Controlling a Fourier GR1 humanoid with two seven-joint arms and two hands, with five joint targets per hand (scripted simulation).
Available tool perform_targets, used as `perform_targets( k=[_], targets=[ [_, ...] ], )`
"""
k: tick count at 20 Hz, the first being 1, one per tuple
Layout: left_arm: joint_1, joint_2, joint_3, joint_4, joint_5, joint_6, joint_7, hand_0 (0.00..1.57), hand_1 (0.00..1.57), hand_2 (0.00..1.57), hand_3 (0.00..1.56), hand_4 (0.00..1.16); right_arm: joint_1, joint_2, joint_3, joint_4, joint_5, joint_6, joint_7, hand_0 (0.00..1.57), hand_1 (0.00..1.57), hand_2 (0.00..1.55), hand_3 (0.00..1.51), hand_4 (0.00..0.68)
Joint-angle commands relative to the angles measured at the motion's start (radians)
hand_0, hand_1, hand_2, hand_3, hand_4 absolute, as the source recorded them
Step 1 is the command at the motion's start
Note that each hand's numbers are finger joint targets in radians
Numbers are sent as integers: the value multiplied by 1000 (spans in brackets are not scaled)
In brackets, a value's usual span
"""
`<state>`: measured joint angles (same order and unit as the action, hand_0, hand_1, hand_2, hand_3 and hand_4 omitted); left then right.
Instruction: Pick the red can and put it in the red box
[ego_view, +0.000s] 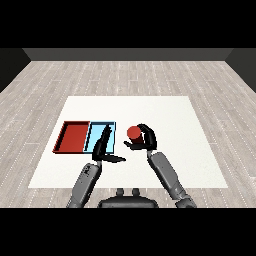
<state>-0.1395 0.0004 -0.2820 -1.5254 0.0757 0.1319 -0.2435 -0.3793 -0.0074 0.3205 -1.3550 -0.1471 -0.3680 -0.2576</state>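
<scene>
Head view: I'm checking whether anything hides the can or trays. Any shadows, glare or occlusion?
Head view: even, flat light, no glare, no clear cast shadows on the table. The right hand curls round the red can, hiding its lower side; the left hand overlaps the blue tray; the red tray shows whole.

On the white desk (165, 115) a shallow red tray (73, 137) and a shallow light blue tray (96, 131) lie side by side, touching. The right hand (145, 141) curls its fingers (148, 131) round the short red cylindrical can (134, 132), just right of the blue tray. The left hand (103, 145) reaches over the blue tray with straight fingers (thumb spread toward the can).
</scene>
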Motion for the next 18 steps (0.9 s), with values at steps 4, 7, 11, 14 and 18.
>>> perform_targets(
  k=[4,7,11,14,18],
  targets=[
    [-117,0,0,179,71,11,-24,0,0,0,0,0,-69,7,45,98,-76,-44,-54,1462,1462,1443,1389,639],
    [-72,0,-92,157,92,69,-23,0,0,0,0,0,-62,7,110,85,-89,-112,-68,1458,1458,1449,1384,634],
    [-123,0,-92,246,117,83,-61,0,0,0,0,0,-78,7,144,105,-96,-154,-81,1449,1449,1438,1384,635],
    [-142,0,-149,318,161,97,-148,0,0,0,0,0,-64,7,123,21,-50,-117,14,1444,1444,1432,1385,633],
    [-72,0,-120,247,133,44,-87,0,0,0,0,0,2,7,197,-44,-41,-167,3,1428,1428,1435,1375,631]
  ],
)
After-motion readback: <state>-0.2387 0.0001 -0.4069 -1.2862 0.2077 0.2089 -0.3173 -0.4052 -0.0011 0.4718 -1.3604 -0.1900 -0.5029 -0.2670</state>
